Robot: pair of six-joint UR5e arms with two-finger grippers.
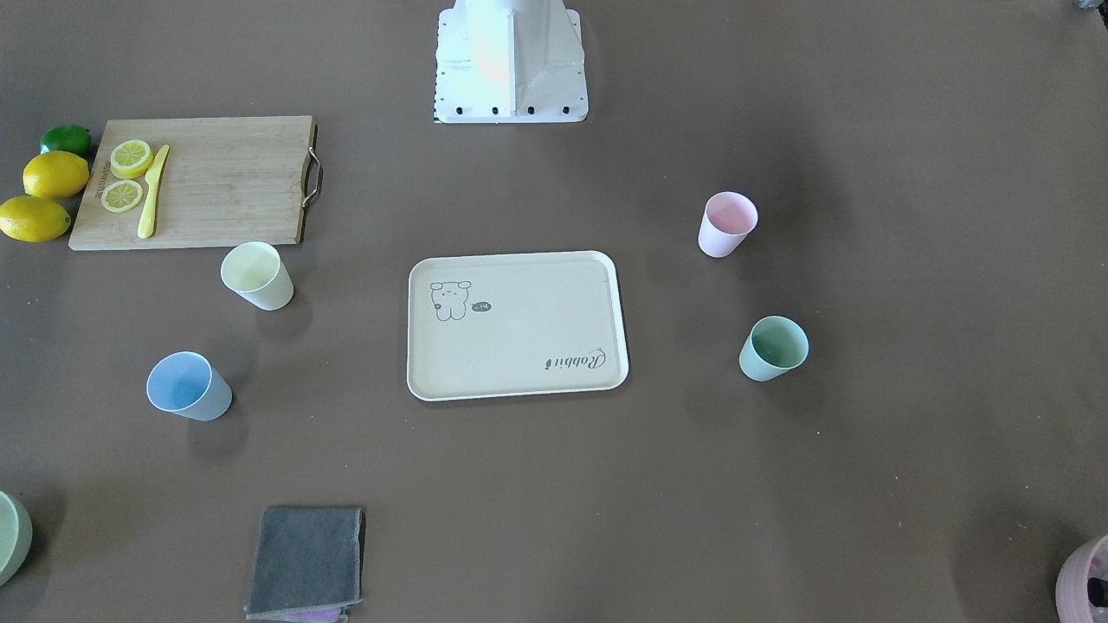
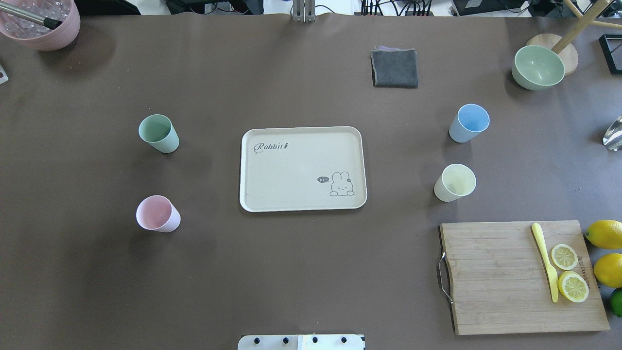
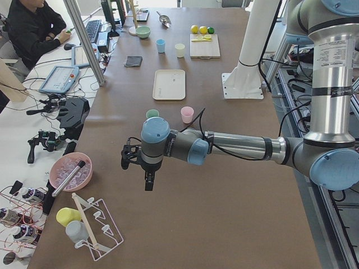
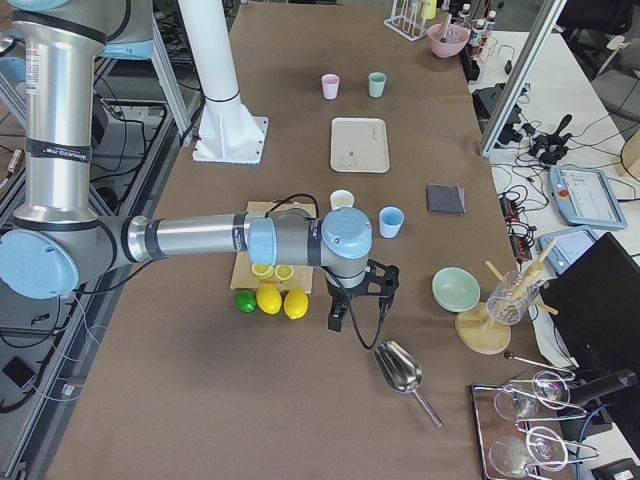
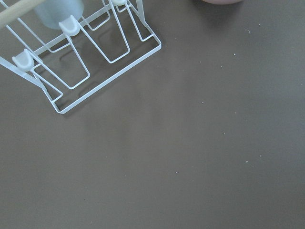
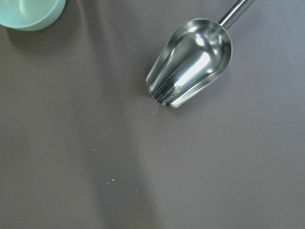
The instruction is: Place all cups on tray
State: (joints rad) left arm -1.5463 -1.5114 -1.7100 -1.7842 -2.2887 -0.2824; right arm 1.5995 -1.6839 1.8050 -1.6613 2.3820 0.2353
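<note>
The cream tray (image 2: 291,170) lies bare at the table's middle. Four cups stand upright on the table around it. The mint green cup (image 2: 158,133) and pink cup (image 2: 157,214) are on its left. The light blue cup (image 2: 469,122) and pale yellow cup (image 2: 455,182) are on its right. My left gripper (image 3: 148,180) hangs over the table's left end, far from the cups. My right gripper (image 4: 338,318) hangs over the right end, beyond the lemons. Both show only in the side views, and both are wide open.
A wooden cutting board (image 2: 520,277) with lemon slices and a yellow knife lies front right, lemons (image 2: 605,233) beside it. A grey cloth (image 2: 394,68), a green bowl (image 2: 538,67) and a pink bowl (image 2: 41,24) stand at the far side. A metal scoop (image 6: 190,62) and a wire rack (image 5: 81,57) lie below the wrists.
</note>
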